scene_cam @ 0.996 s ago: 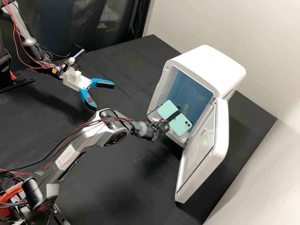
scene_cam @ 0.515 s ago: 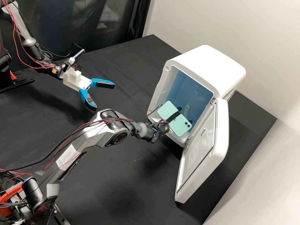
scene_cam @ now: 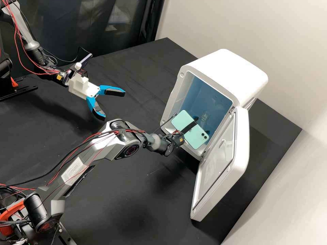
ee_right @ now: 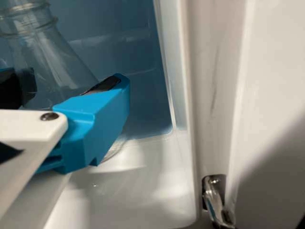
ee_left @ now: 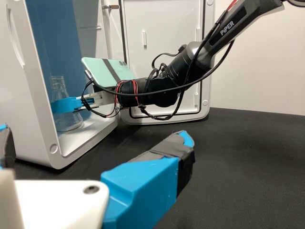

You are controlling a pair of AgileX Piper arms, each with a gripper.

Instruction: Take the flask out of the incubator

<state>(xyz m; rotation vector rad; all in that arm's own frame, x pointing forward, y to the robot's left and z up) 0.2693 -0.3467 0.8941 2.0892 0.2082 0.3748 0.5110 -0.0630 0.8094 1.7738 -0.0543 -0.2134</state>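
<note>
On the black bench (scene_cam: 143,190) we saw almost nothing move. The clear glass flask (ee_left: 61,90) stood in the white incubator (scene_cam: 224,71). The left gripper (scene_cam: 112,104) was spread wide; about the right gripper (ee_left: 64,106) we could not tell.

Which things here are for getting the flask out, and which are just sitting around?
For the job: flask, white incubator, its open door, right arm's jaws inside the incubator at the flask.
Just there: left arm's open jaws above the bench, green phone strapped to the right arm.
</note>
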